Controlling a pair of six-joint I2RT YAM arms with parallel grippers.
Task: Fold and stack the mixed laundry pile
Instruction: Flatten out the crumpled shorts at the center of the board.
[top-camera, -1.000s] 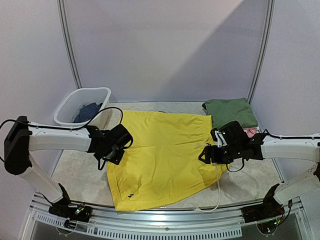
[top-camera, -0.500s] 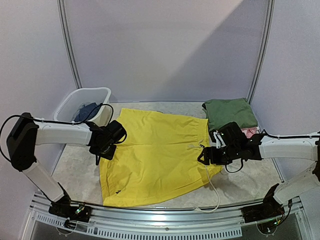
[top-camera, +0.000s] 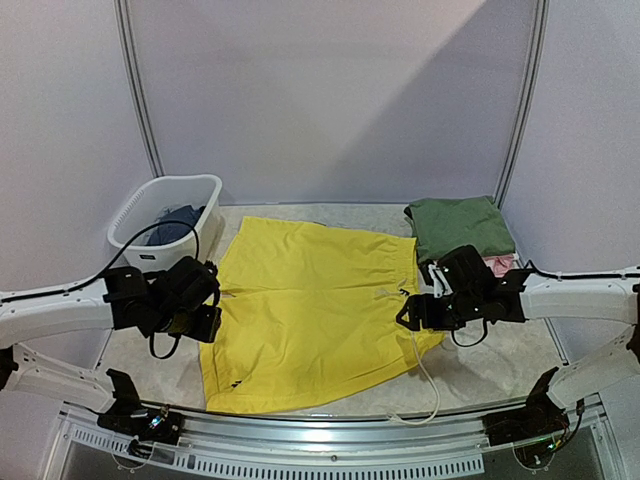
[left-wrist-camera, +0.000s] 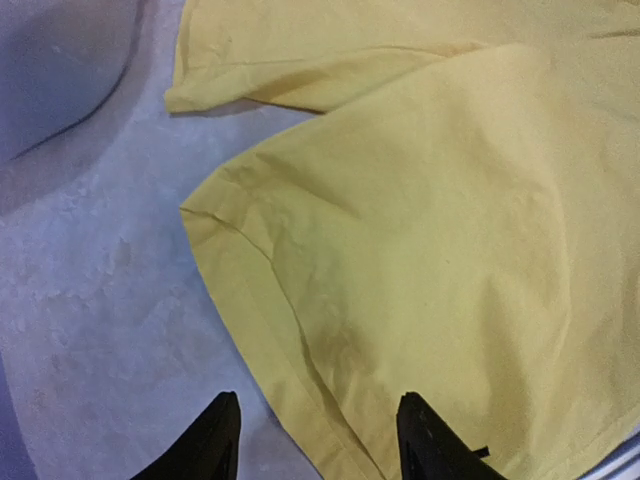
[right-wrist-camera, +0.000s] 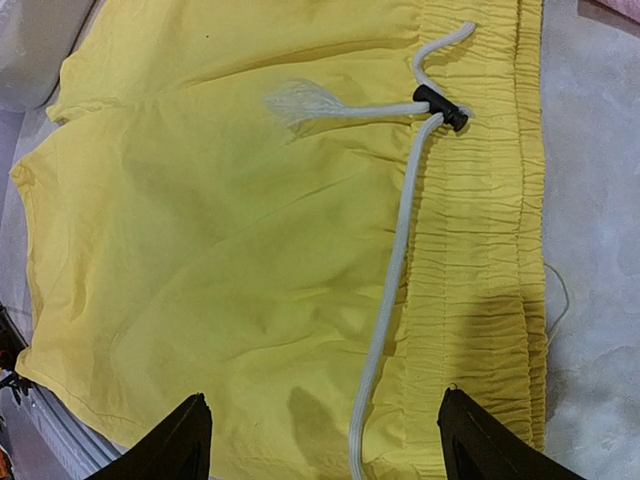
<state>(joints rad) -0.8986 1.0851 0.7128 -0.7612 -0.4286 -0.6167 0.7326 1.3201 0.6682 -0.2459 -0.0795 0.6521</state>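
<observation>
The yellow shorts lie spread flat in the middle of the bench, waistband toward my right arm. I take it they are laid out so the legs can be folded over.

My left fingers stand partly open over the shorts' leg hem, gripping nothing. My right fingers are wide above the waistband and drawstring, also empty.

Just beyond the shorts' waistband sits the folded green top, with a pink garment under it, I think — the stack so far. Off the shorts' far left corner, the white basket holds a dark blue garment — one more to fold.
</observation>
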